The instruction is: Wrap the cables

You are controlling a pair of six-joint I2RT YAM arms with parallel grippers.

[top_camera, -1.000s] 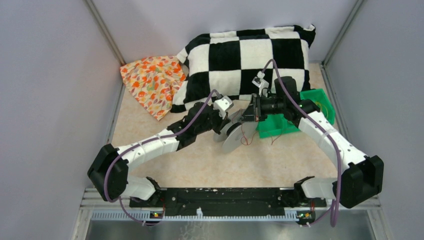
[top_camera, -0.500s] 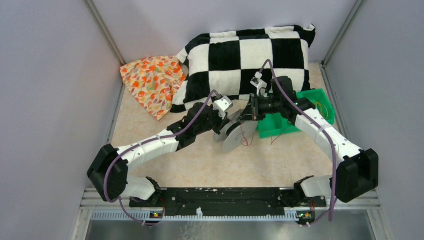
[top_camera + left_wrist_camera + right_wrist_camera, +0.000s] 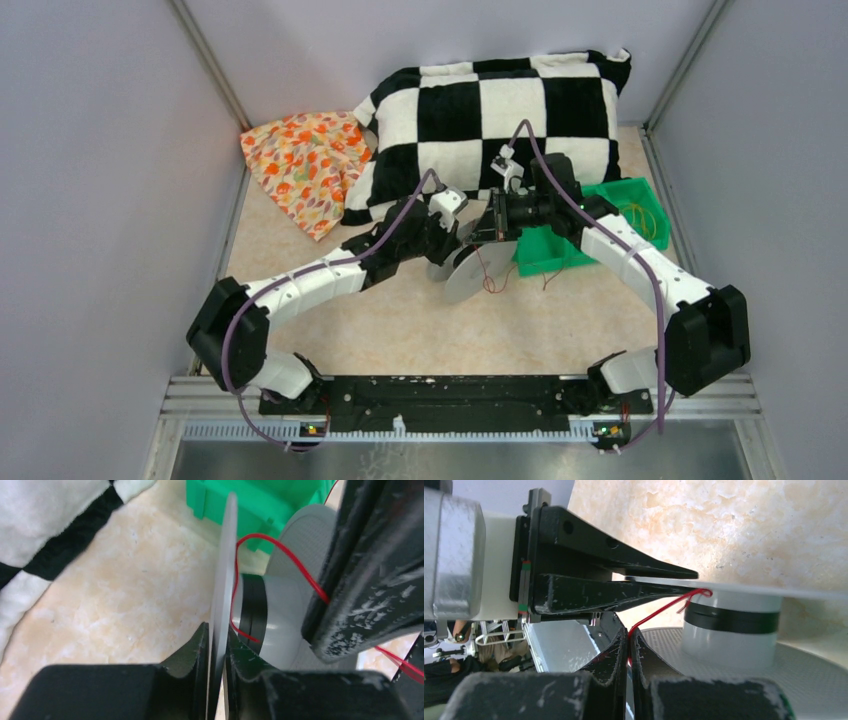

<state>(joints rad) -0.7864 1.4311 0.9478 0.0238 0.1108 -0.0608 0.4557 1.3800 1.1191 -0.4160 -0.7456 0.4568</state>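
A grey spool (image 3: 468, 272) stands tilted on the table between both arms. My left gripper (image 3: 447, 243) is shut on the edge of one thin spool flange (image 3: 223, 575), jaws either side of it (image 3: 216, 642). My right gripper (image 3: 492, 226) is shut on a thin red cable (image 3: 658, 613), pinched at the tips (image 3: 629, 636). The cable runs in a curve to the spool's core (image 3: 731, 625), which carries a black band. In the left wrist view the red cable (image 3: 299, 568) loops over the core (image 3: 274, 622). Loose red cable hangs below the spool (image 3: 487, 276).
A green bin (image 3: 556, 252) sits right of the spool with yellow cables (image 3: 640, 214) inside. A black-and-white checkered pillow (image 3: 500, 105) lies behind, and an orange patterned cloth (image 3: 305, 162) at back left. Grey walls enclose three sides.
My right gripper has moved slightly left with the red cable. My left arm has shifted slightly, still holding the spool.
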